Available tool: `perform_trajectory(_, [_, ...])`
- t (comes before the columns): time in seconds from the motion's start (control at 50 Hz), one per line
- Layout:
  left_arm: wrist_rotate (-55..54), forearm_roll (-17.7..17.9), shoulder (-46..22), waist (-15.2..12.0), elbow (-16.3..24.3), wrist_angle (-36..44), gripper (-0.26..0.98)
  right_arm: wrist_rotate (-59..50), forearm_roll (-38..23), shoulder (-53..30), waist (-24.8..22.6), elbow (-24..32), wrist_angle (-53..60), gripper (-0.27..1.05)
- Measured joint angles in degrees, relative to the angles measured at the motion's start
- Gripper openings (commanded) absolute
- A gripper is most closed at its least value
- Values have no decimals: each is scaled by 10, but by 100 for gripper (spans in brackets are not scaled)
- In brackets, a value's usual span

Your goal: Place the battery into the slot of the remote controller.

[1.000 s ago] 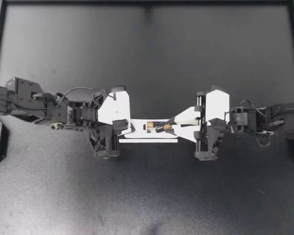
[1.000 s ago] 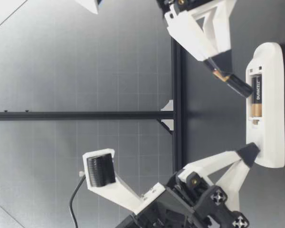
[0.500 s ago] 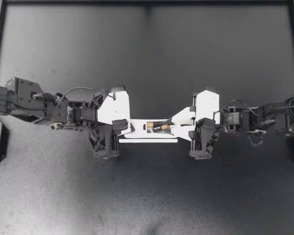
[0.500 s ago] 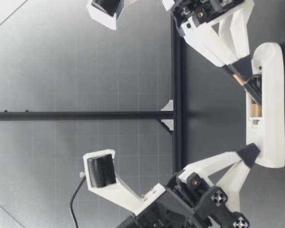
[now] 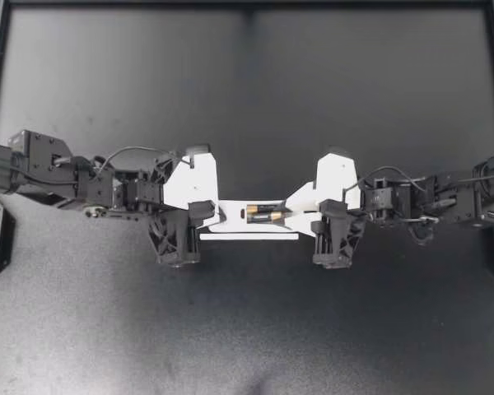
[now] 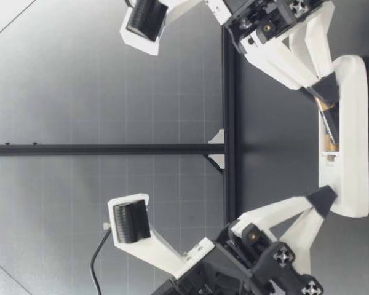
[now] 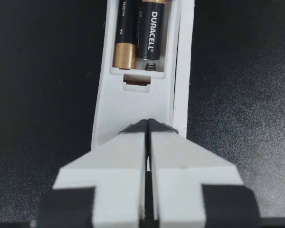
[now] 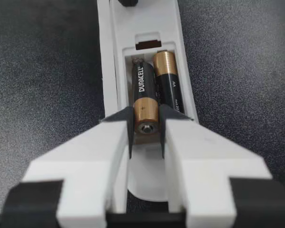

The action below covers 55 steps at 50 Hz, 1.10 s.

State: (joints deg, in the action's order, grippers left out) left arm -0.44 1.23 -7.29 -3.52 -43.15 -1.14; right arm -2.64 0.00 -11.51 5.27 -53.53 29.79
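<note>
- The left arm (image 5: 82,185) is seen reaching in from the left side of the black table (image 5: 247,90).
- The left gripper (image 5: 204,212) is set down on the left end of the remote (image 5: 230,220). Its two fingers (image 7: 109,161) are pressed together, and only a thin dark line is seen between them.
- In the low view, the black tip of this gripper is seen touching the top of the remote's end.
- The remote is laid flat on the table between the two grippers. Its open slot (image 7: 135,78) is turned up.
- A thin white strip (image 5: 249,237) is laid on the table just beside the remote, along its long side.
- Two batteries are seen side by side in the slot.
- The battery (image 8: 143,92) nearer the strip is the one that is held. Its far end is pushed up against a small spring (image 7: 150,66).
- The other battery (image 8: 167,78) is laid flat right next to it.
- The gold end of the held battery is pinched by the right gripper (image 5: 285,216), with one finger on each side of it.
- It cannot be told if that gold end is all the way down in the slot.
- The right arm (image 5: 428,206) is seen reaching in from the right side of the table.
</note>
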Motion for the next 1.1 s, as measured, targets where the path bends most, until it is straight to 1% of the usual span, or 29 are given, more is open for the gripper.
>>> perform_trajectory(0.08, [0, 0, -1, 0, 0, 0, -19, -1, 0, 4, 1, 0, -7, 29])
perform_trajectory(0.16, [0, 0, 0, 0, 0, 1, -19, 0, 0, 8, 1, 0, -14, 43])
perform_trajectory(0.24, [0, 0, -1, 0, 0, 0, -19, 0, 0, 15, 1, 0, -18, 52])
perform_trajectory(0.44, [0, 0, 0, 0, 0, 0, -19, -14, 2, 50, 1, 0, -19, 53])
perform_trajectory(0.56, [0, 0, -1, 0, 0, 0, -19, -71, 26, 85, 1, -8, -20, 52])
perform_trajectory(0.62, [0, 0, -1, 0, 0, 1, -19, -136, 45, 102, 1, -17, -23, 49])
perform_trajectory(0.68, [1, 0, 0, 0, 0, 0, -19, -196, 55, 114, 1, -23, -29, 44])
perform_trajectory(0.78, [0, 0, 0, 0, 0, 0, -19, -294, 60, 129, 1, -33, -39, 28])
perform_trajectory(0.84, [-1, 0, 0, 0, 0, 0, -19, -371, 60, 136, 1, -38, -44, 20])
perform_trajectory(0.96, [-1, 0, 0, 0, 0, 0, -19, -490, 61, 144, 1, -40, -65, 7])
perform_trajectory(1.04, [-1, 0, 0, 0, 0, 0, -19, -567, 61, 146, 1, -40, -104, 0])
perform_trajectory(1.1, [0, 1, 0, 0, 0, 1, -19, -605, 62, 146, 1, -36, -139, -4])
